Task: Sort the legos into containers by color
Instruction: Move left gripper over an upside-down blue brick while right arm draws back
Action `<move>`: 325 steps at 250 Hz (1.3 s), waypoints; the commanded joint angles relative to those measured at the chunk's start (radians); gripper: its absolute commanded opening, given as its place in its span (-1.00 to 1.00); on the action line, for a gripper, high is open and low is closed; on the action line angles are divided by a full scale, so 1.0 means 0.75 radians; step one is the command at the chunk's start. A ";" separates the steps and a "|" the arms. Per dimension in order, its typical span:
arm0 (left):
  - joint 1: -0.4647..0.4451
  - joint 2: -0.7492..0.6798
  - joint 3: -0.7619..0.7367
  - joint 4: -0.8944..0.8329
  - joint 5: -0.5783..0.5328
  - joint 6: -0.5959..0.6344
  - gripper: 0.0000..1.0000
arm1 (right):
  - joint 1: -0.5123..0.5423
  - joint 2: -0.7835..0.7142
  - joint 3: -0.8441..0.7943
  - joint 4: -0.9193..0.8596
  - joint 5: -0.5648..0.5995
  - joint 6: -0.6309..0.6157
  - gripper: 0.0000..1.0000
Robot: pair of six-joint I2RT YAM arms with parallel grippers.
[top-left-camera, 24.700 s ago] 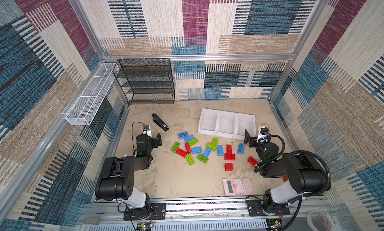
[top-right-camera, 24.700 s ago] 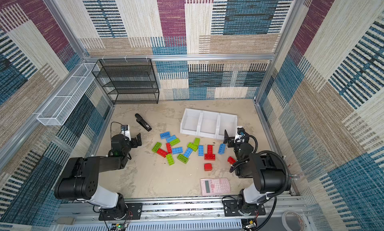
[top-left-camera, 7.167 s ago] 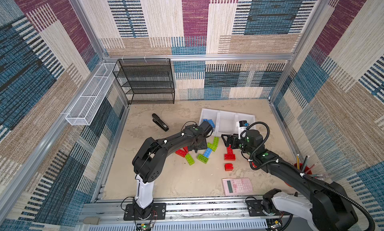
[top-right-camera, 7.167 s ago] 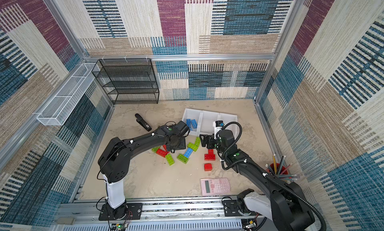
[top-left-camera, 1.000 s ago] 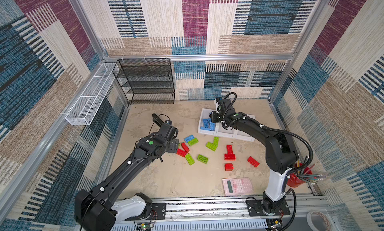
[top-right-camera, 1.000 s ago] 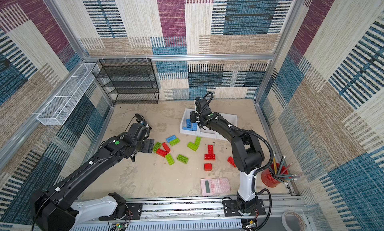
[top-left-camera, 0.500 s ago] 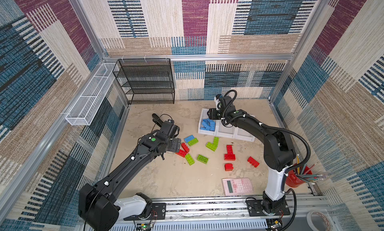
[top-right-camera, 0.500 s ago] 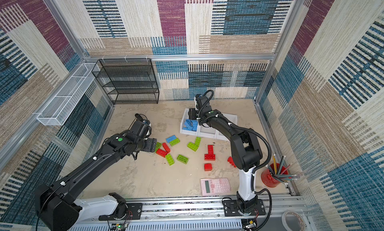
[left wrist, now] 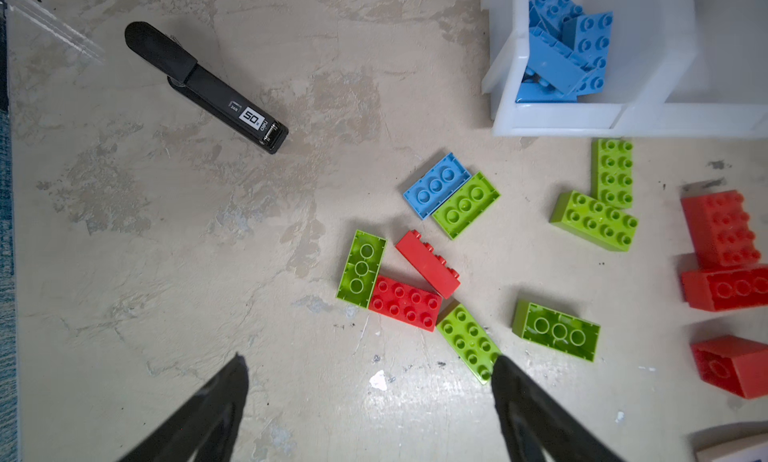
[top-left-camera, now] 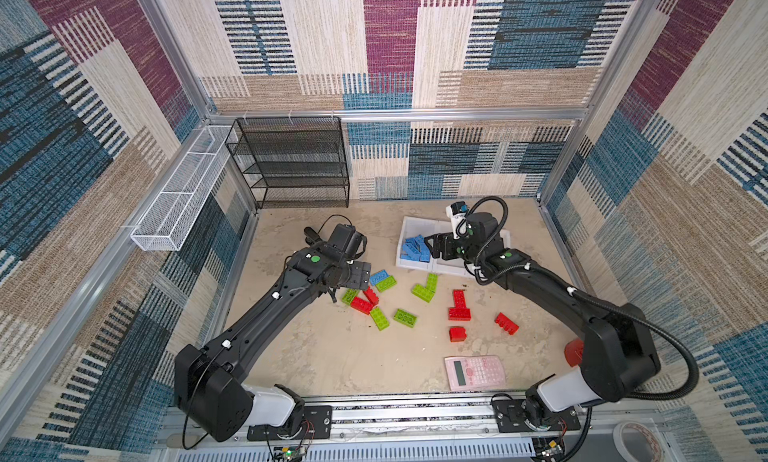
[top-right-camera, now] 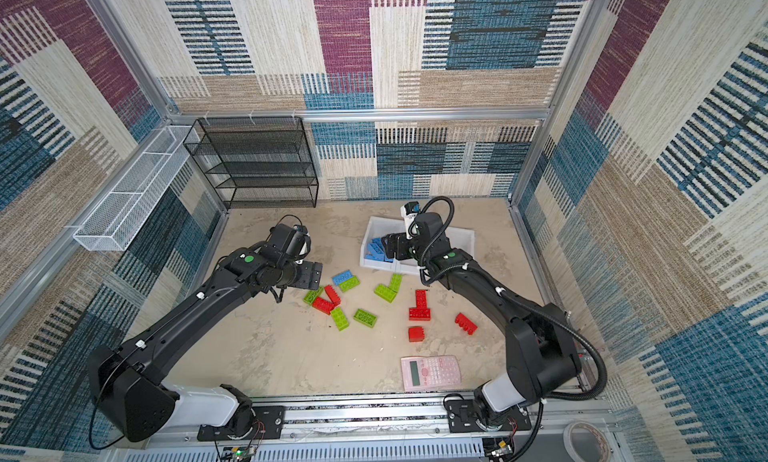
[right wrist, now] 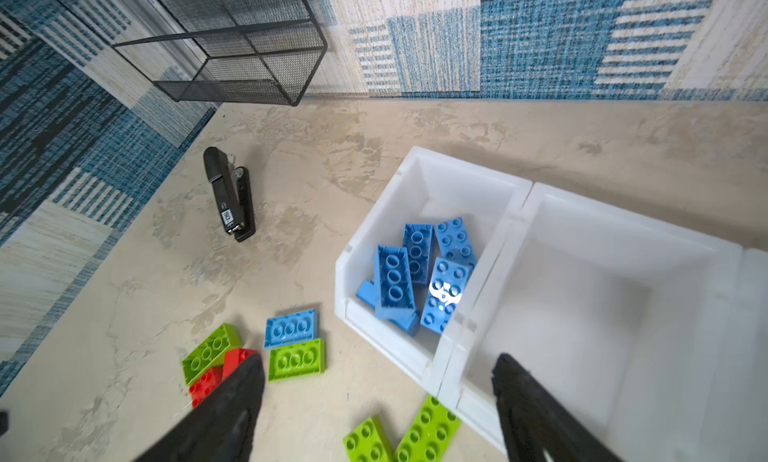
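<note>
Several blue legos [right wrist: 415,273] lie in the leftmost of three white containers [top-left-camera: 409,223]; the middle container [right wrist: 582,298] is empty. My right gripper [right wrist: 379,356] hangs open and empty above that leftmost container's front corner [top-left-camera: 432,246]. One blue lego [left wrist: 436,185] lies loose on the floor against a green one [left wrist: 465,204]. Red legos [left wrist: 405,302] and more green ones [left wrist: 594,219] are scattered nearby. Above the floor just left of this pile, my left gripper [left wrist: 368,358] stands open with nothing in it [top-left-camera: 360,275].
A black stapler [left wrist: 208,86] lies on the floor at the back left. A pink calculator [top-left-camera: 475,372] sits near the front edge. A black mesh rack [top-left-camera: 291,161] stands at the back wall, with a white wire basket [top-left-camera: 183,190] on the left wall. More red legos [top-left-camera: 459,310] lie right of the pile.
My right gripper has opened over the container with the blue legos. My left arm has moved right toward the loose pile.
</note>
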 commanded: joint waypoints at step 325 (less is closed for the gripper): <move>0.007 1.020 0.632 -0.110 0.204 -0.439 0.83 | 0.008 -0.448 -0.799 0.562 -0.216 0.178 0.77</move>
